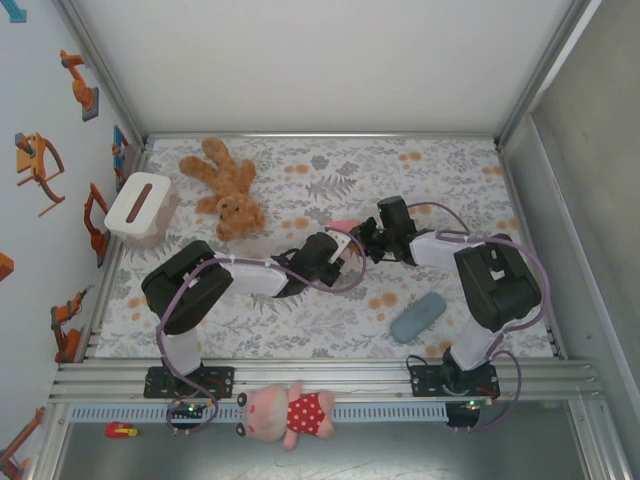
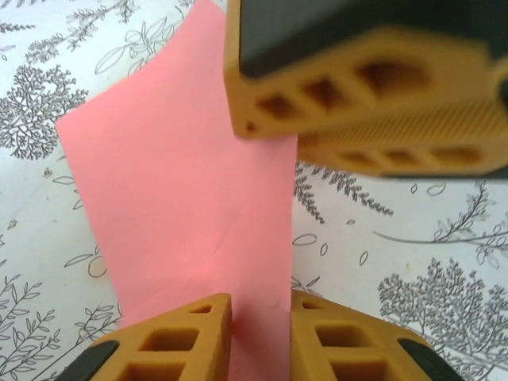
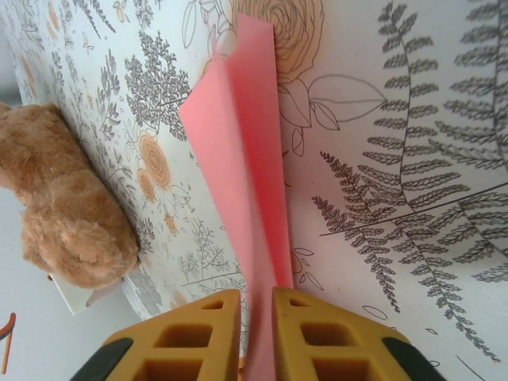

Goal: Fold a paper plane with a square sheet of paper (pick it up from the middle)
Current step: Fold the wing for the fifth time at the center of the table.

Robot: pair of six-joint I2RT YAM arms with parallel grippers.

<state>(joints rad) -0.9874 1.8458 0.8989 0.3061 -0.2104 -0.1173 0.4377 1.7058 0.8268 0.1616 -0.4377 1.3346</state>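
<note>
The paper (image 3: 246, 159) is up off the bench (image 1: 450, 170), just right of the bear (image 1: 225, 190). It stands on edge between the 2 pincers, which meet there nose to nose. It bends along 1 lengthwise crease into 2 leaves, a shallow V. No nose or wings show, so I judge this the first centre fold, with most of the plane not yet made.

The left pincer (image 2: 260, 305) straddles the front end of the sheet. Its jaws are a little apart with pink showing in the gap, which reads as open, not pressing. The right pincer (image 3: 255, 298) takes the end away from the bear, the crease running into a narrow slot between its jaws. I cannot tell whether it pinches or merely brackets the paper.

The next move calls for 1 sure pinch before the other pincer lets go, or the sheet likely drops beside the bear. Then the 2 leaves need closing edge to edge and the crease pressing flat, probably against the bench right of the bear. Thin paper should buckle if the pincers pull out of line.
</note>
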